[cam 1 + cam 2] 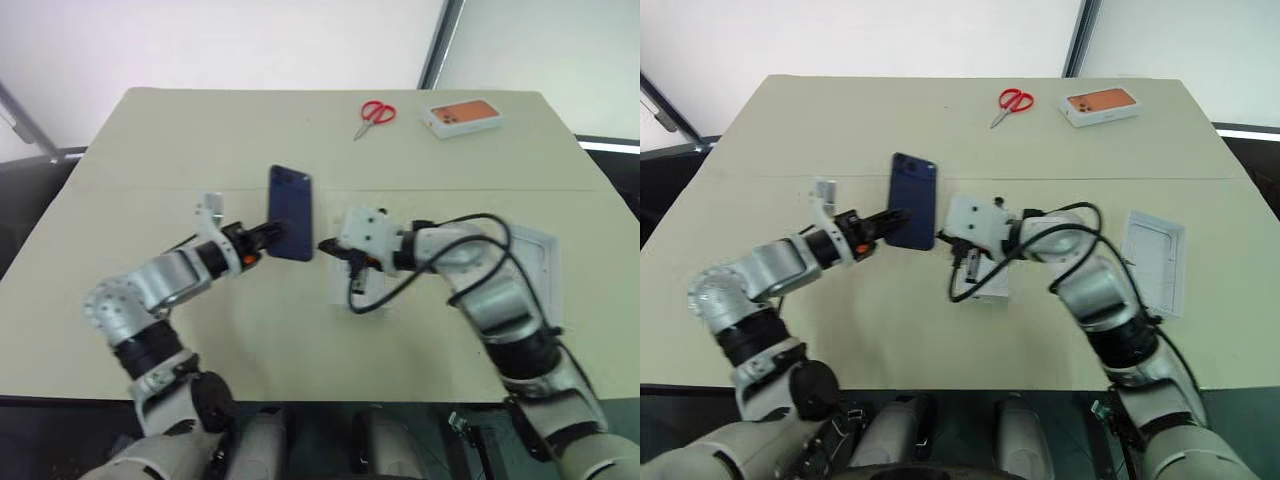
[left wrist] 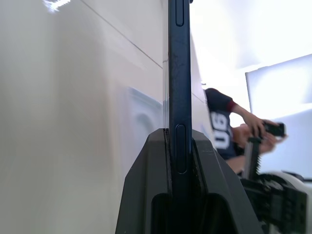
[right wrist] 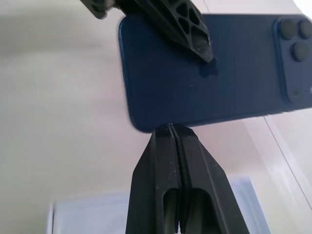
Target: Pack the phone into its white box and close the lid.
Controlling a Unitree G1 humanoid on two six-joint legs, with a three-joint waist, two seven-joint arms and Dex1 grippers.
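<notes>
Above the table [image 1: 150, 150], left tool [image 1: 268, 238] clamped on upright phone [image 1: 291, 212], right tool [image 1: 327, 246] shut, empty, tips beside it

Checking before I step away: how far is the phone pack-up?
Done: nothing packed yet. In hand: left claw holds the phone off the table; right claw shut beside it. Left: phone into the white box below the right arm, then lid.

One phone [image 1: 290, 226], one pair of red-handled scissors [image 1: 375, 116], one white box with an orange top [image 1: 461, 118], one thin white moulded insert [image 1: 1155, 259], one white box [image 1: 989, 281], two pincers, one worktop [image 1: 200, 140]
</notes>
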